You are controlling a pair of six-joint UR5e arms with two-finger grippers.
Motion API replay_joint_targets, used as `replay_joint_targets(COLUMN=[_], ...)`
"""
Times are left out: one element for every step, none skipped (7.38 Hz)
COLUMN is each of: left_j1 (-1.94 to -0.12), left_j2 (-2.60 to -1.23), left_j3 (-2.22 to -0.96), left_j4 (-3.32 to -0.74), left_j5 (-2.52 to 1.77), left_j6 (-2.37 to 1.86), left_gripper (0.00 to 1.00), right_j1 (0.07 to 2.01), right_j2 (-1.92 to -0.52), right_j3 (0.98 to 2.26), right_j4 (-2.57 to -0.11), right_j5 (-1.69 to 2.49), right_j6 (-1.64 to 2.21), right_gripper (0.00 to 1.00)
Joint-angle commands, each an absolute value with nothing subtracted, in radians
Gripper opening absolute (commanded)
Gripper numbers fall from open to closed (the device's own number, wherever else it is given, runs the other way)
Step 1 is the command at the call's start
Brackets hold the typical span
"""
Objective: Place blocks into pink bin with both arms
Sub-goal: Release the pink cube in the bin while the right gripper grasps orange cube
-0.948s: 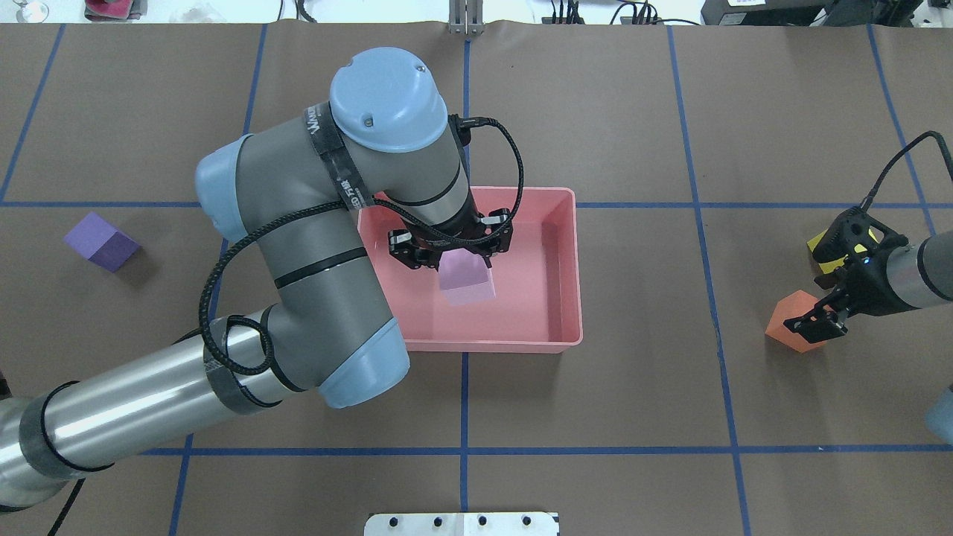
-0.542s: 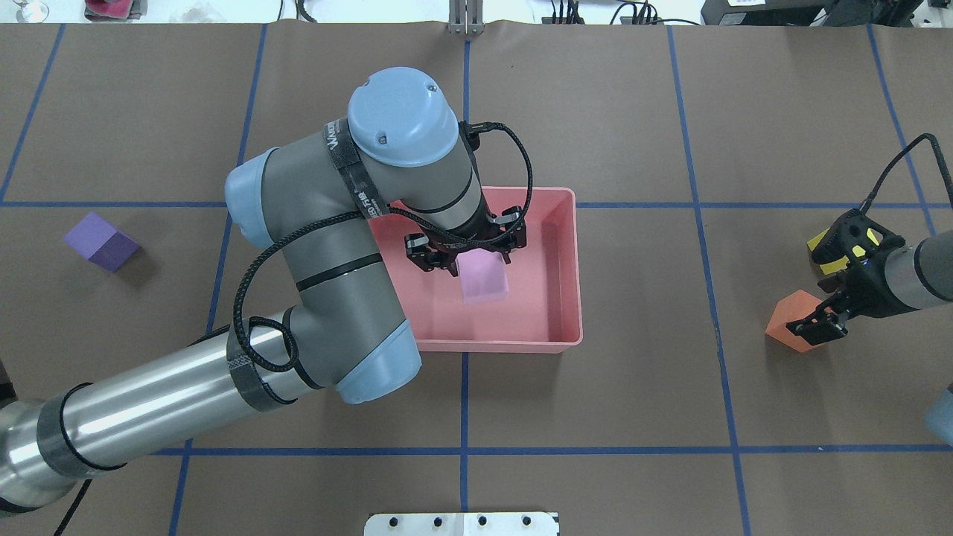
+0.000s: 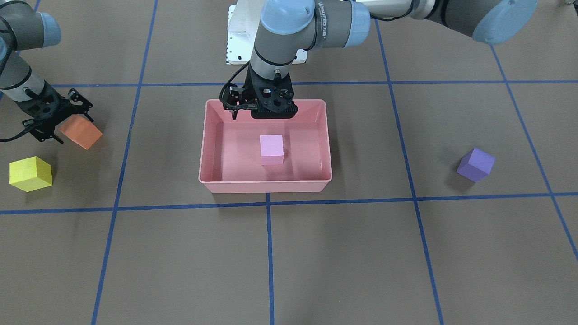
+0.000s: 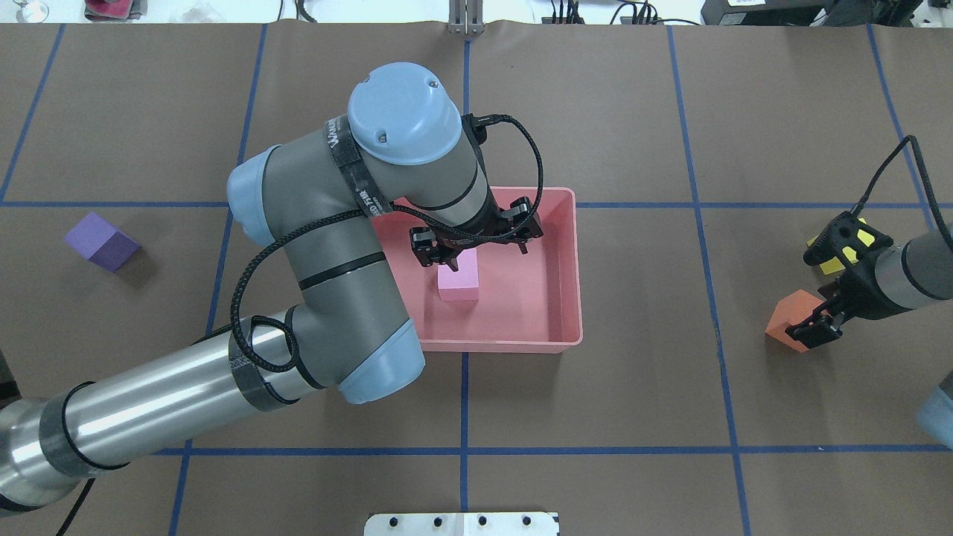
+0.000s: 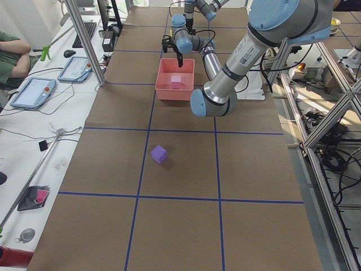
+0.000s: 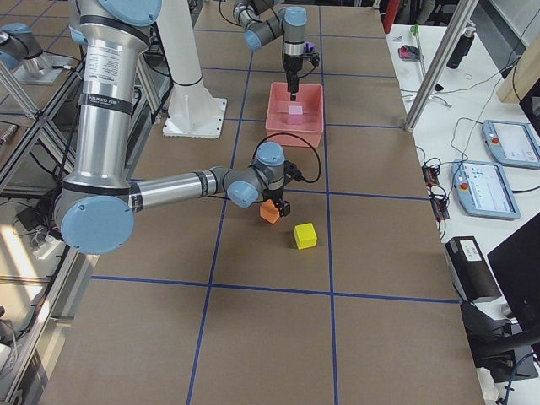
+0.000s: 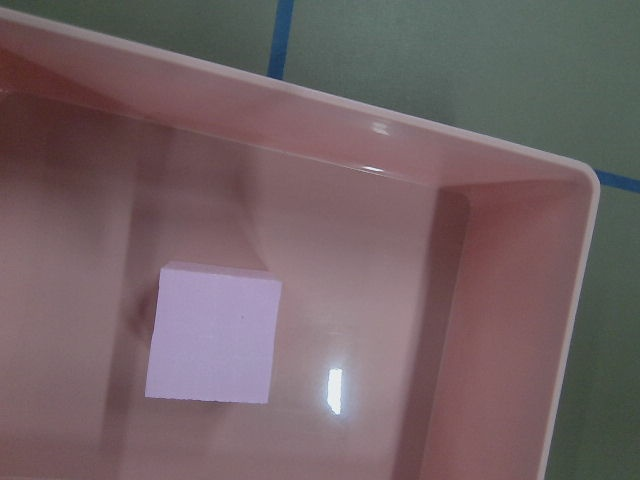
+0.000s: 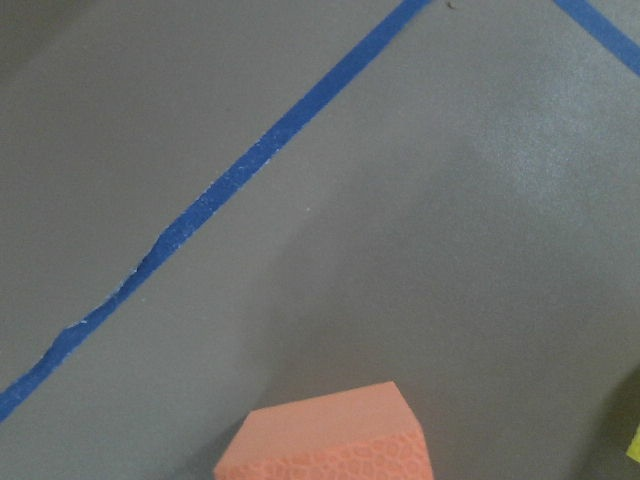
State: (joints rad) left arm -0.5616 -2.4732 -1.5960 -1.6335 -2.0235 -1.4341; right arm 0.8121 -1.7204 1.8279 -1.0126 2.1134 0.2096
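- the left gripper [image 4: 476,246] hangs over the upper half of the bin [image 4: 575,260] at frame centre, fingers spread, holding nothing.
- the pink block [image 4: 458,281] lies flat on the bin floor, clear of every wall.
- the left arm [image 4: 327,223] hides the bin's left side in the overhead view.
- the right gripper [image 4: 811,329] is at the right edge, with its fingers at the orange block [image 4: 782,324]; i cannot tell if it is clamped.
- the yellow block [image 4: 819,242] sits just above, half hidden by that wrist.
- the purple block [image 4: 100,240] sits alone at far left on the table [image 4: 595,402].
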Motion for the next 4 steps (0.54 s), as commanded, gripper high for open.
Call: replay_joint_targets(left_j1=[-0.564, -0.568, -0.572, -0.598], left_j2=[-2.476, -2.474, -2.476, -2.474], left_j3=[-1.600, -1.608, -1.624, -1.652], left_j4=[-1.634, -1.632, -1.628, -1.620], left_j5=[-2.023, -2.025, -2.025, -2.035], left_j6=[-1.434, -1.434, -1.436, -1.437], left_gripper=[1.00, 1.00, 1.00, 1.00], right_j1=[0.810, 0.810, 0.813, 0.862], right_j2=[-1.681, -1.681, -1.680, -1.678], right_j3=[1.829, 1.832, 1.838, 1.841], right_j4=[-1.090, -1.094, -1.097, -1.097], right_j5=[2.175, 2.180, 2.203, 2.264], right_j6=[0.219, 0.219, 0.219, 0.219], right_gripper=[0.40, 0.02, 0.00, 0.00])
